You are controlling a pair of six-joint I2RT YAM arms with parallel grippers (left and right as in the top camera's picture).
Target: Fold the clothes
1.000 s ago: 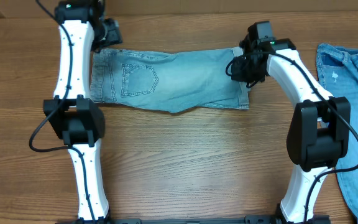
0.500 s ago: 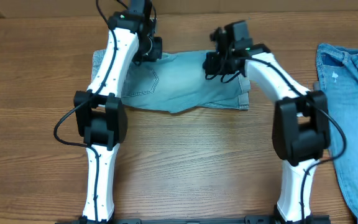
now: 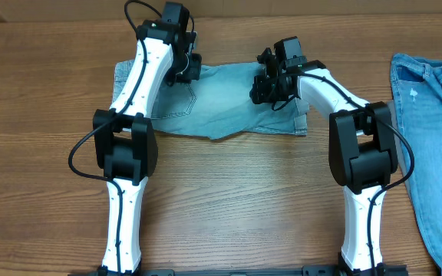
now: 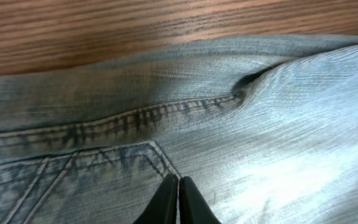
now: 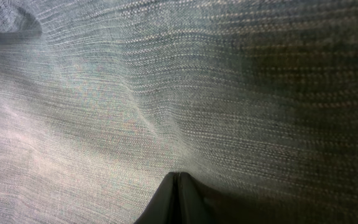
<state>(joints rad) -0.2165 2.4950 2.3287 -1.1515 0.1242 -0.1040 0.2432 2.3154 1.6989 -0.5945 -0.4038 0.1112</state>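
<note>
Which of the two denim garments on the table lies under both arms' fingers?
The pale shorts with the stitched pocket, at the far middle: the left fingers hover above them and the right fingers sit on them. The other denim garment lies apart at the right edge.

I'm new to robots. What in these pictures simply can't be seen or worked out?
- Overhead: the left arm crosses the shorts, so the cloth under it is hidden.
- Overhead: the other denim garment is cut off by the right edge of the picture.
- Wrist views: the left gripper and right gripper show tips closed together. Too little of the right one shows to tell whether it pinches any cloth.
</note>
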